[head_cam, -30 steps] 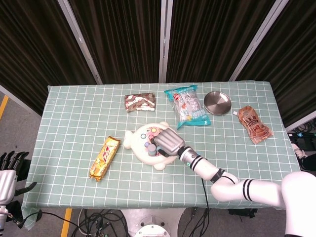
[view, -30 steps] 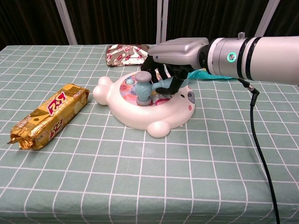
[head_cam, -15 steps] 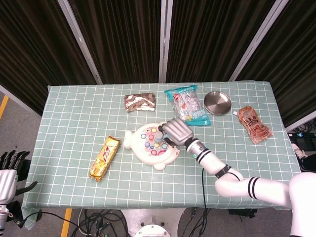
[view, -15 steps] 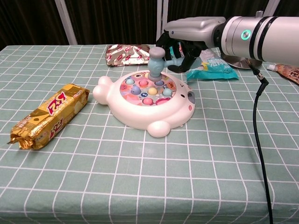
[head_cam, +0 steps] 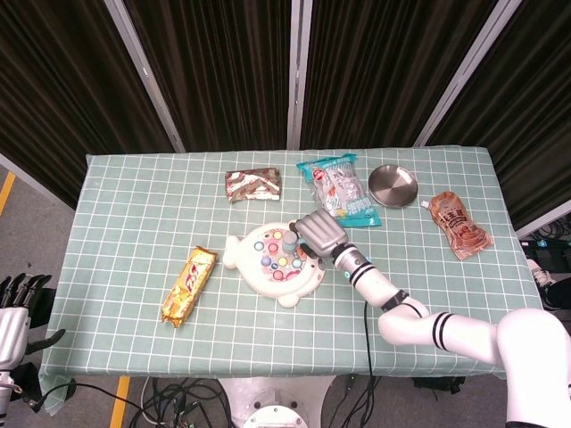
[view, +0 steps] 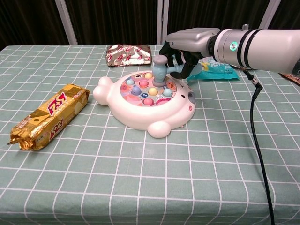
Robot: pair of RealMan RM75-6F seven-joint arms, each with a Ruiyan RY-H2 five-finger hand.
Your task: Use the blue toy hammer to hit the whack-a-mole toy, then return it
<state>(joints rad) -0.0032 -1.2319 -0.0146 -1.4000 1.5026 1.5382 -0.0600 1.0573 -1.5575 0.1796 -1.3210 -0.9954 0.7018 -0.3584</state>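
The white whack-a-mole toy (view: 145, 105) (head_cam: 272, 260) with coloured pegs lies mid-table. My right hand (view: 187, 49) (head_cam: 319, 232) hovers over its far right side and grips the blue toy hammer (view: 160, 71) (head_cam: 291, 242). The hammer's head points down and sits on or just above the pegs at the toy's far side. My left hand (head_cam: 18, 308) hangs off the table's left edge at the bottom left of the head view, fingers spread and holding nothing; the chest view does not show it.
A gold snack bar (view: 49, 115) (head_cam: 188, 284) lies left of the toy. Behind the toy are a brown-and-white wrapper (view: 127, 55) (head_cam: 253, 184), a teal snack bag (head_cam: 337, 190), a steel dish (head_cam: 393, 185) and a brown pouch (head_cam: 459, 224).
The right hand lifted the hammer off the toy's middle, moved it back and right, and has now brought its head down over the far pegs.
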